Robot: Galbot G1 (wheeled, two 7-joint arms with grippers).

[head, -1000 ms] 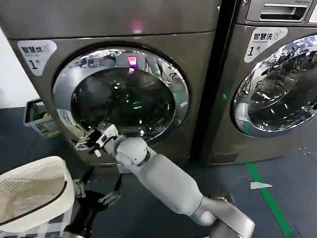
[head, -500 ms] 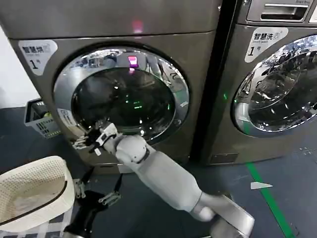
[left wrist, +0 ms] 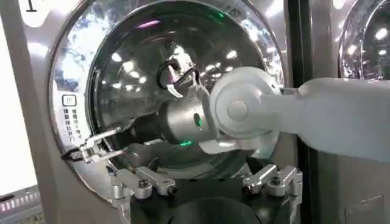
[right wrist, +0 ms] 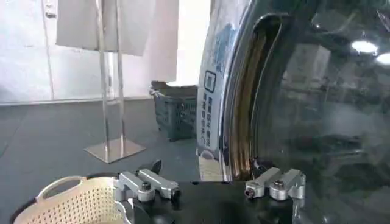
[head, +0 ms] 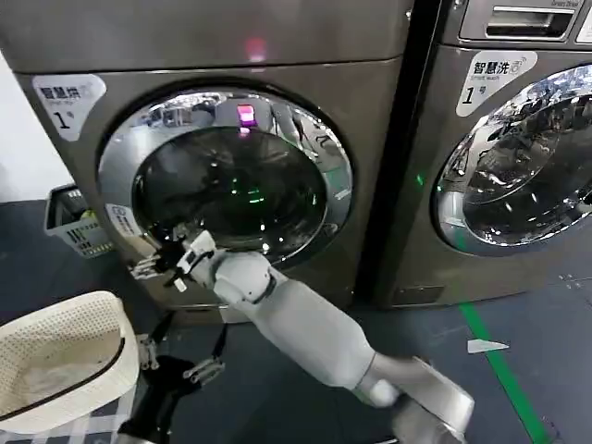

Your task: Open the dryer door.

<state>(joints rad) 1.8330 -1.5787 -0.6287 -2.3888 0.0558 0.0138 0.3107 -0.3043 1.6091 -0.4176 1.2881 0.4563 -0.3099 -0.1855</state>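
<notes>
The dryer door (head: 227, 185) is a round porthole with a wide chrome ring and dark bulging glass, and it carries a small white sticker (head: 120, 220) on its lower left. My right arm reaches across from the lower right. Its gripper (head: 151, 265) stands open at the door's lower-left rim. In the right wrist view the door's chrome edge (right wrist: 230, 122) and a dark recess beside it lie between the open fingers of the right gripper (right wrist: 212, 193). My left gripper (head: 176, 363) hangs open and empty low in front of the machine, seen also as the left gripper (left wrist: 209, 187).
A second machine (head: 527, 157) with a chrome-ringed door and a drawer handle stands to the right. A white laundry basket (head: 55, 370) sits at the lower left. A grey crate (head: 69, 222) is beside the dryer. Green tape (head: 499, 370) runs along the floor.
My right gripper has shifted slightly to the left along the door's lower-left rim. The door and the left arm look unchanged.
</notes>
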